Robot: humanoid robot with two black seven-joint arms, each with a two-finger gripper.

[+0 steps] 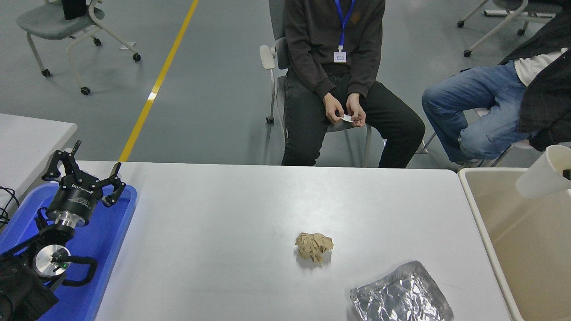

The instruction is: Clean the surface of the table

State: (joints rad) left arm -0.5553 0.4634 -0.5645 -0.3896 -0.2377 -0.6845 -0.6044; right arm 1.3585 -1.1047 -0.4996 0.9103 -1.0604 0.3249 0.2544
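A crumpled foil bag (400, 293) is lying at five o'clock on the worktop (232, 214), with a brown paper ball (314, 247) beyond it. The left tool (84, 171) is being held spread wide and empty over a blue tray (107, 249) at nine o'clock. At three o'clock a white cup (543, 173) is being held tilted above the beige bin (486, 232); the right tool is barely seen, its grip untellable.

On the pale worktop (232, 214) lie a crumpled brown paper ball (314, 247) near the middle and a crinkled foil bag (399, 295) at the near edge. The left claw (84, 171), fingers spread, sits parked over a blue tray (105, 249) at the lower left. At the right edge a tilted white paper cup (543, 173) hangs above a beige bin (486, 240); two people sit beyond the worktop.
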